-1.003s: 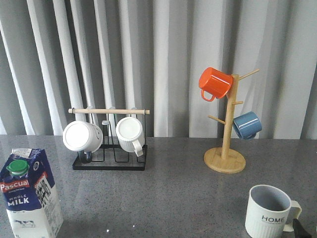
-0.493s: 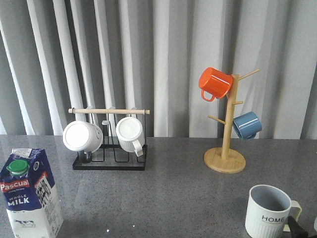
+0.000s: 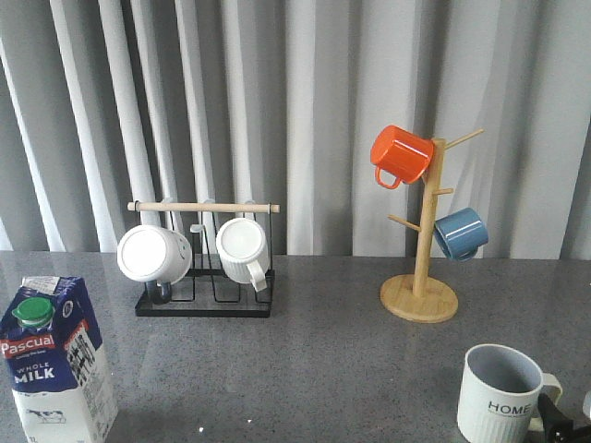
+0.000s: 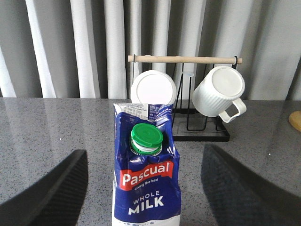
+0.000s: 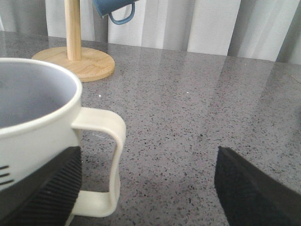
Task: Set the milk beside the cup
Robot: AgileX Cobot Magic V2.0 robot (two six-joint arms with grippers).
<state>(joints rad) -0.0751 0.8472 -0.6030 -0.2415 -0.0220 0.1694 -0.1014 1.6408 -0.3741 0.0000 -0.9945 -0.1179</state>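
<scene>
The milk [image 3: 55, 369], a blue and white Pascual carton with a green cap, stands upright at the front left of the table. In the left wrist view the milk [image 4: 146, 188] stands between my left gripper's [image 4: 145, 153] wide-open fingers [image 4: 47, 188], not touched. The off-white "HOME" cup [image 3: 499, 395] stands at the front right. My right gripper [image 5: 148, 155] is open. The cup's [image 5: 33, 117] handle [image 5: 110, 155] lies between the jaws, close to one finger [image 5: 42, 193]. Only a black finger tip [image 3: 554, 422] shows in the front view, by the handle.
A black wire rack [image 3: 203, 303] with a wooden bar holds two plain white mugs [image 3: 152, 254] at the back left. A wooden mug tree [image 3: 420, 297] at the back right carries an orange mug [image 3: 402, 154] and a blue mug [image 3: 460, 233]. A grey curtain hangs behind.
The right gripper's finger tip has shifted slightly beside the cup's handle. The milk and the cup have not moved.
</scene>
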